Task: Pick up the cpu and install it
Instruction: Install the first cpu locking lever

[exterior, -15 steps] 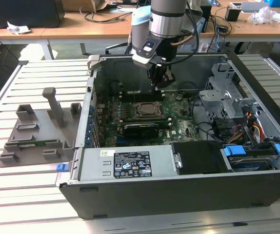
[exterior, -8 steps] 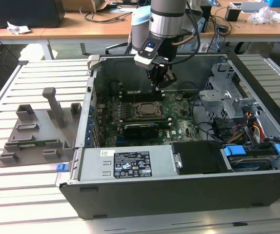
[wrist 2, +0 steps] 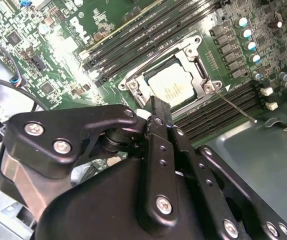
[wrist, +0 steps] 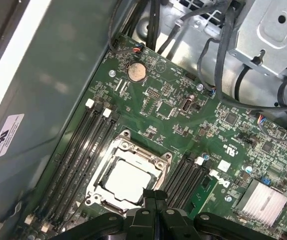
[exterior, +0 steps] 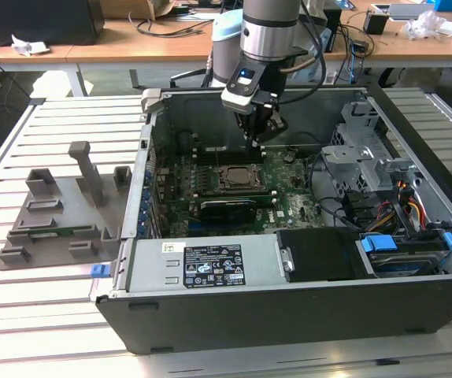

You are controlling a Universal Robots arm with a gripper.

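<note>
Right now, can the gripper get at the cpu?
Probably yes: the cpu sits bare-topped in its socket, and the gripper hangs just above it with nothing between. It looks shut, though.

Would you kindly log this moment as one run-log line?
small silvery-grey square cpu: lying in black socket frame | gripper: above it, fingers shut, holding nothing

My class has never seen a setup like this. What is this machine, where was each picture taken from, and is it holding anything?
It is a robot arm whose gripper reaches into an open computer case standing on a slatted table. The exterior view looks on from outside. Both wrist views come from cameras on the arm, looking down at the green motherboard. The cpu, a small silvery square, lies in its socket. The gripper hangs close above it, shut and holding nothing.
</note>
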